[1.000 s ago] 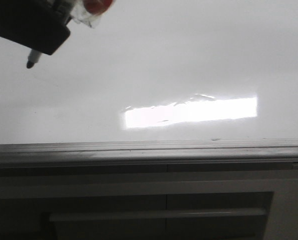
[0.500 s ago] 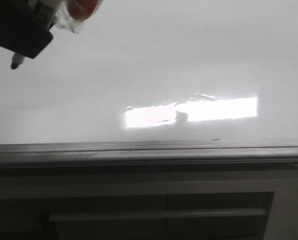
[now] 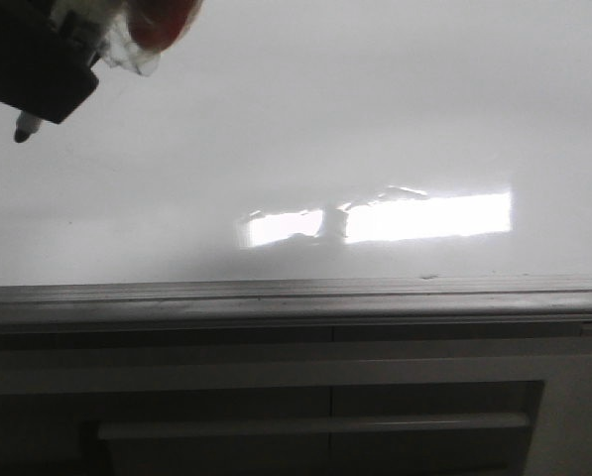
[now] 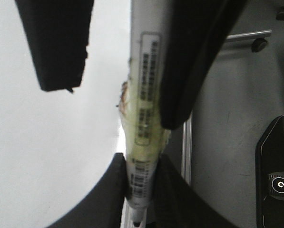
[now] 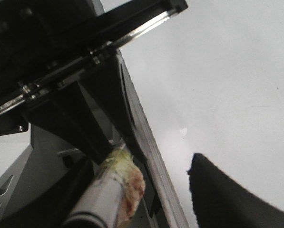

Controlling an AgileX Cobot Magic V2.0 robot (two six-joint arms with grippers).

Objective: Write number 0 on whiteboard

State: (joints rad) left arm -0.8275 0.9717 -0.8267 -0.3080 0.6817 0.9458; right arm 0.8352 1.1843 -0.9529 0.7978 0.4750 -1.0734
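Left wrist view: my left tool [image 4: 139,190] is clenched on a marker [image 4: 144,118], its two dark, curved fingers [image 4: 114,192] pressing the white round barrel from both sides. The barrel carries a printed label and a wrinkled wrap of yellowish tape. The dark tip points past the fingers.

Beside it lies the whiteboard [image 4: 37,156], smooth and glossy, ending in a straight grey metal edge strip [image 4: 187,142]. Past the strip is dull grey floor.

The front view alone shows the board's breadth. It fills the upper picture, with a bright rectangular reflection [image 3: 424,218] near the strip. The marker's tip is far over in the upper left corner, so wide bare board stretches to its right. I cannot tell whether the tip touches. Under the strip is a grey open frame [image 3: 315,397] with a long crossbar.

The right wrist view shows my right tool [image 5: 142,204] at the board's edge with a tape-wadded marker beside one finger. I cannot tell its grip.
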